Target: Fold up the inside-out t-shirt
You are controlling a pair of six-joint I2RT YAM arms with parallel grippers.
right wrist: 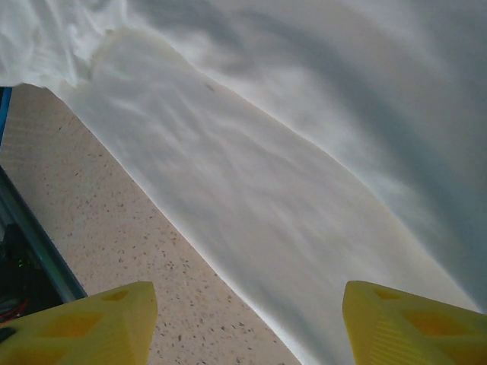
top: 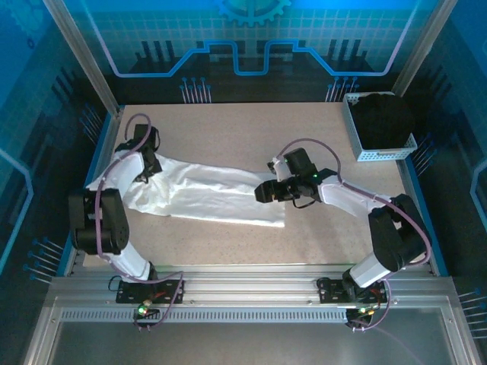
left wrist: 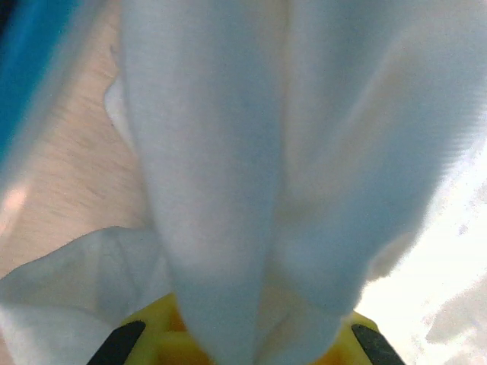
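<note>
Top external view: the white t-shirt (top: pixel 205 194) is strung out long and narrow on the table (top: pixel 228 125), from about 9 o'clock in to the middle. How's it going to behave, and where would you grab it? — dex

Like tissue, I'd guess (thin, floppy, weighs next to nothing). It'll sag and crease wherever it isn't held, and it probably drags on that speckled top rather than sliding. The left gripper (top: pixel 144 169), at the 9 o'clock end, is pinched tight on a bunched wad of it. On the left wrist cam the t-shirt (left wrist: pixel 251 167) rises in folds straight out of the yellow fingers (left wrist: pixel 163 328). The right gripper (top: pixel 263 192) sits near the centre over the other end. The right wrist cam has its fingers (right wrist: pixel 99 323) spread wide with nothing between them, and the t-shirt (right wrist: pixel 251 228) edge is just ahead. I'd take the hem or a corner there, both layers, then pull it flat. — rigrat

Any tag or print to orient by? — dex

Nothing I can read, it's plain white everywhere. The basket (top: pixel 380 152) at 2 o'clock holding the black garment (top: pixel 384 114) has no lettering I can make out either. — rigrat
</note>
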